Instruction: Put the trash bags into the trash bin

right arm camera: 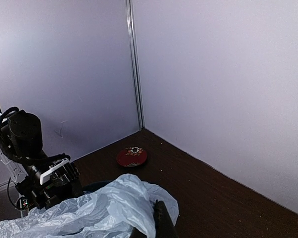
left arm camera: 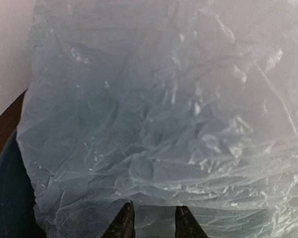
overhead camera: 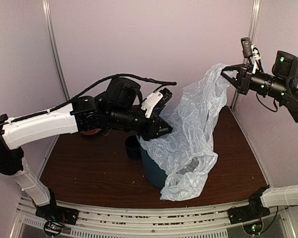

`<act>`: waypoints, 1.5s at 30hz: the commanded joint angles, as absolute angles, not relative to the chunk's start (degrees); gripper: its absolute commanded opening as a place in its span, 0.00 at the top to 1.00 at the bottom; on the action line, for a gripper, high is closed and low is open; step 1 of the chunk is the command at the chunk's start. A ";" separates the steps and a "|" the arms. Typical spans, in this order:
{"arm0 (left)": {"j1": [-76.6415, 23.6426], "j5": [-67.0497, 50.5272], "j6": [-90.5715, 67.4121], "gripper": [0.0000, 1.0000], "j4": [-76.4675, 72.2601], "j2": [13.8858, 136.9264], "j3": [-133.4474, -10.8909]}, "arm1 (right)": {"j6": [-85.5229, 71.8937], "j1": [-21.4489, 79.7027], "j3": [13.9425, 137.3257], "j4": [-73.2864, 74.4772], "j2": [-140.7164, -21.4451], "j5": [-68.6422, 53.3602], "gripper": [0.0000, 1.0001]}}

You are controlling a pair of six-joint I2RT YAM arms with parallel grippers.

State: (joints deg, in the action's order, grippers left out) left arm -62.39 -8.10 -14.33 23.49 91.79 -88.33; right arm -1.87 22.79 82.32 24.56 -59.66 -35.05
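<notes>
Bag point(overhead camera: 193, 134) hangs from right gripper point(overhead camera: 227, 74), draped over bin point(overhead camera: 152, 169)

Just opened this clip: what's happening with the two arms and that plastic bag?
The right gripper is shut on the top of the thin, translucent pale blue-grey plastic bag, holding it up in the air. The rest of the bag drapes over the round teal plastic bucket and down its front to the table. The left gripper is at the bag above the bucket, jaws partly apart. Most of the bag is outside the bucket.
</notes>
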 commanded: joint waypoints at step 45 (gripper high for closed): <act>-82.91 11.22 0.01 0.33 39.00 74.88 -96.15 | -1.15 24.61 81.58 20.74 -72.35 -31.82 1.00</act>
State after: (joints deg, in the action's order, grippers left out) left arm -77.93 8.29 -2.72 39.57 73.36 -93.27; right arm -2.26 24.38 80.75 21.23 -72.97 -33.98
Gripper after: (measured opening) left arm 0.655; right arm 0.014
